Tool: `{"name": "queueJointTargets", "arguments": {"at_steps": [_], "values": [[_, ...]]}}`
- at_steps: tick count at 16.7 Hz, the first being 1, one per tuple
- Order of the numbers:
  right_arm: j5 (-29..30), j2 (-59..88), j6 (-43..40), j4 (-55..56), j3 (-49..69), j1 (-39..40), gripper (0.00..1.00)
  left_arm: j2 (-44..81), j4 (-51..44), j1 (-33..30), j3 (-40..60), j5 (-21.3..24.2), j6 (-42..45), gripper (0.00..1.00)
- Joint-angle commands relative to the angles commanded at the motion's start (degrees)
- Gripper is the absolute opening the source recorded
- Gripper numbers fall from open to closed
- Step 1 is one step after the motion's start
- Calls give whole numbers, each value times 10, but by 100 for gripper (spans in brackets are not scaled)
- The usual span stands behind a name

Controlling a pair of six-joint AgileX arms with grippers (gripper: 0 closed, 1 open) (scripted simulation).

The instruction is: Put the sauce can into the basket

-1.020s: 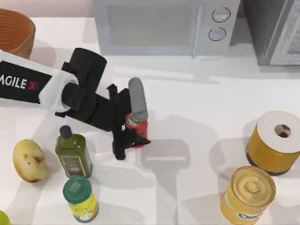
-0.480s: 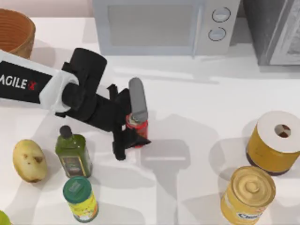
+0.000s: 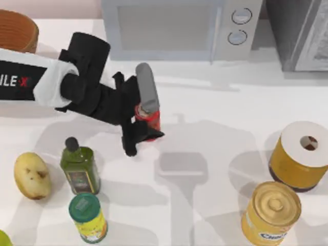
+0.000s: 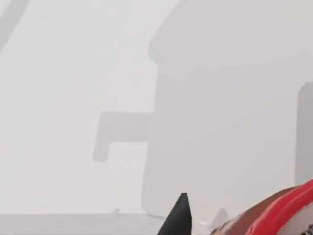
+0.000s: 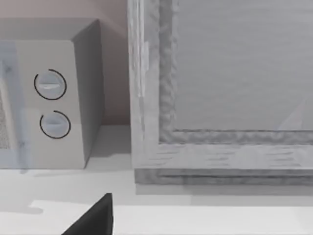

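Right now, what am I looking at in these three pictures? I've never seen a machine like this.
It is a two-armed AgileX robot at a white table. One picture looks down from above the table; the other two come from small cameras on each arm's wrist.

From above, the left arm reaches in from the left. Its end effector is shut on a small red can, which it has lifted and carried a little toward the back since a second ago. The left wrist camera shows the can's red edge close up above the table.

The can belongs in the basket at the back left corner.

Also on the table: a potato, a green bottle, a green-lidded jar, two yellow tins and a microwave. The right wrist camera faces the microwave's dials.
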Motion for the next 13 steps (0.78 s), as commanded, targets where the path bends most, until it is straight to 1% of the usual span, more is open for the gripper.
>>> {"name": "queueJointTargets", "arguments": {"at_steps": [3,6,9,13], "values": [[0,0,0,0,0,0,100,-44,-40,35,90,-5,-32,0],[0,0,0,0,0,0,100,-77,-103,87,201,-30,-84,0],[0,0,0,0,0,0,100,-93,-178,155,288,-82,-153,0],[0,0,0,0,0,0,100,-92,-270,255,378,-176,-256,0]]}}
